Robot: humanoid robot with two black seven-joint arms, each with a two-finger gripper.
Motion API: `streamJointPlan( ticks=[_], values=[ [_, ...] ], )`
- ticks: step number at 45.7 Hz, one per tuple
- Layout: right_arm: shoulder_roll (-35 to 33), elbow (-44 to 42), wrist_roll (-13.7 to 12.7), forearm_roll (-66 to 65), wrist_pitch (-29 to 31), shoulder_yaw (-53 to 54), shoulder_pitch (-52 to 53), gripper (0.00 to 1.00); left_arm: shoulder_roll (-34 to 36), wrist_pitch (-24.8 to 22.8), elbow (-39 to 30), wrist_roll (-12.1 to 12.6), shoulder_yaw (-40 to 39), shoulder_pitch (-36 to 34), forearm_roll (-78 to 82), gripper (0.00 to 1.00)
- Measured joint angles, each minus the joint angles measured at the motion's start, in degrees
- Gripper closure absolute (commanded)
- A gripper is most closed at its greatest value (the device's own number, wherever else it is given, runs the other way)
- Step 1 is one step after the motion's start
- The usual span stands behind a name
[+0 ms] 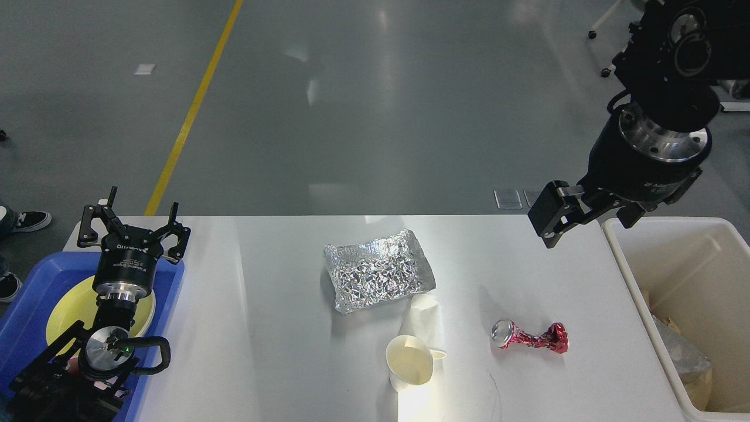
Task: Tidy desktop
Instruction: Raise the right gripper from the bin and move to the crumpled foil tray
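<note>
The white desktop (pixel 263 328) carries a crumpled foil tray (pixel 378 271) at its middle, a paper cup (pixel 411 357) lying on its side in front of it, and a crushed red can (pixel 530 338) to the right. My left gripper (pixel 135 215) is open and empty over the far edge of the blue tray. My right gripper (pixel 586 215) hangs in the air above the desktop's far right corner, fingers apart and empty, well above and behind the can.
A blue tray (pixel 23 305) holding a yellow plate (pixel 64 310) sits at the left edge under my left arm. A cream plastic bin (pixel 691 275) with some rubbish in it stands off the right end. A chair stands on the floor at the far right.
</note>
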Motion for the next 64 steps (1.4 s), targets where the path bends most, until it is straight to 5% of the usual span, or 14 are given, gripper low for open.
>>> streamJointPlan(
  ticks=[22, 30, 45, 49, 54, 64],
  values=[
    [3.05, 0.52, 0.02, 5.13, -1.21, 0.56, 1.13, 0.0, 0.0, 0.0, 0.0, 0.09, 0.0, -0.01, 0.0, 0.03],
    [4.07, -1.48, 0.06, 6.66, -6.33, 2.59, -2.82, 0.0, 0.0, 0.0, 0.0, 0.09, 0.0, -0.09, 0.0, 0.03],
    [6.71, -15.82, -0.04, 6.55, -17.5, 17.94, -23.77, 0.0, 0.0, 0.0, 0.0, 0.09, -0.03, -0.1, 0.0, 0.03],
    [10.43, -22.89, -0.36, 6.69, -20.18, 21.11, -32.25, 0.07, 0.0, 0.0, 0.0, 0.09, -0.03, -0.1, 0.01, 0.03],
    [14.14, -30.79, -2.9, 11.23, -22.8, 23.2, -41.14, 0.04, 0.0, 0.0, 0.0, 0.09, -0.04, -0.1, 0.0, 0.03],
    [18.09, -39.0, -12.84, 32.93, -32.35, 25.06, -52.28, 0.0, 0.0, 0.0, 0.0, 0.09, -0.05, -0.1, 0.0, 0.03]
  ],
)
